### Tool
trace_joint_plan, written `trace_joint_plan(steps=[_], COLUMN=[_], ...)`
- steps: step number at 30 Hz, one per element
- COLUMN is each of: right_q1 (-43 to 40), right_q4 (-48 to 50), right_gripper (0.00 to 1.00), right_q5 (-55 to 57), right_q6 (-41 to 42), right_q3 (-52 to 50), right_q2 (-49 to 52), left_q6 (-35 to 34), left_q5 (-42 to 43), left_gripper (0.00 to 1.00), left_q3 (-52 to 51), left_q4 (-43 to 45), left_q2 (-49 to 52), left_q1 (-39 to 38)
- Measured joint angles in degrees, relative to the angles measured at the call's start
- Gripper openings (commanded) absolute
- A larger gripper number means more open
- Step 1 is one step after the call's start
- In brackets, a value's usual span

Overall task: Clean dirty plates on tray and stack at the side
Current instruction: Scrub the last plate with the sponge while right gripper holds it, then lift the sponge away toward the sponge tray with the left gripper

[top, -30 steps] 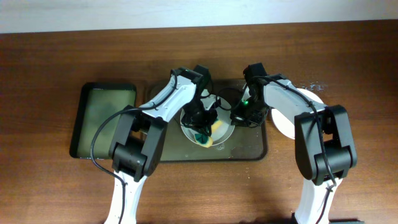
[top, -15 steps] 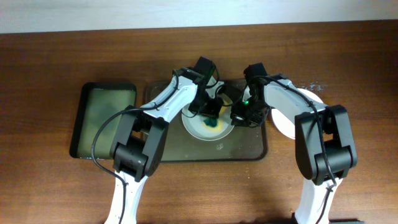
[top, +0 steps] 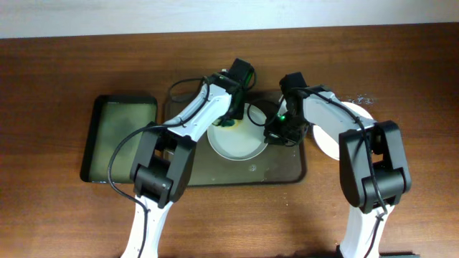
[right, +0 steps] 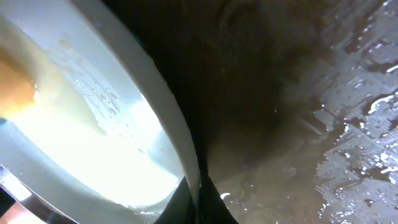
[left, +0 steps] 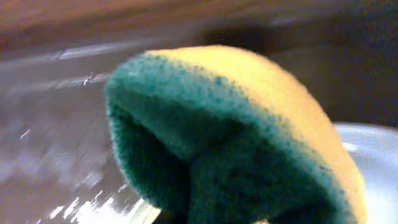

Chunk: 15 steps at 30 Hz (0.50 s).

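Observation:
A white plate (top: pixel 237 140) lies on the dark grey-brown tray (top: pixel 287 175) in the overhead view. My left gripper (top: pixel 231 118) is shut on a green and yellow sponge (left: pixel 249 143) at the plate's far rim. My right gripper (top: pixel 273 133) is shut on the plate's right rim (right: pixel 180 143), fingers pinching the edge. A second white plate (top: pixel 351 115) lies on the table right of the tray, mostly under my right arm. The plate's inside looks wet and white in the right wrist view.
A smaller black tray with a greenish inside (top: pixel 118 137) stands left of the main tray. The main tray's floor (right: pixel 323 124) is wet. The table's far edge meets a white wall.
My left gripper has moved the sponge from the plate's middle up to its far rim. The green seen earlier on the plate was the sponge. The right gripper has not moved.

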Motion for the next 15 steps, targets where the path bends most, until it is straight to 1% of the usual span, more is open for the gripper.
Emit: trace_joint_plan(steps=[3,6,9,15], right_q1=[0.3,0.3,0.3,0.2], right_q4=[0.3,0.2,0.1,-1.2], right_gripper=[0.04,0.04,0.04,0.04], right_q5=[-0.3,-0.3,-0.3,0.1], right_q6=[0.0,0.0,0.0,-0.5], right_q3=[0.1,0.1,0.2,0.2], right_q2=[0.0,0.0,0.0,0.0], left_q6=[-1.5,-1.2,-0.1,1.7], left_q5=[-2.2,-1.2,0.4,-1.8], left_gripper=[0.00,0.00,0.00,0.00], left_q3=[2.5,6.5,13.8,29.9], left_q4=[-5.2,-10.1,-17.5,-31.0], left_q2=[0.9,2.5,4.5,5.0], left_q1=[0.0,0.5,1.7,6.7])
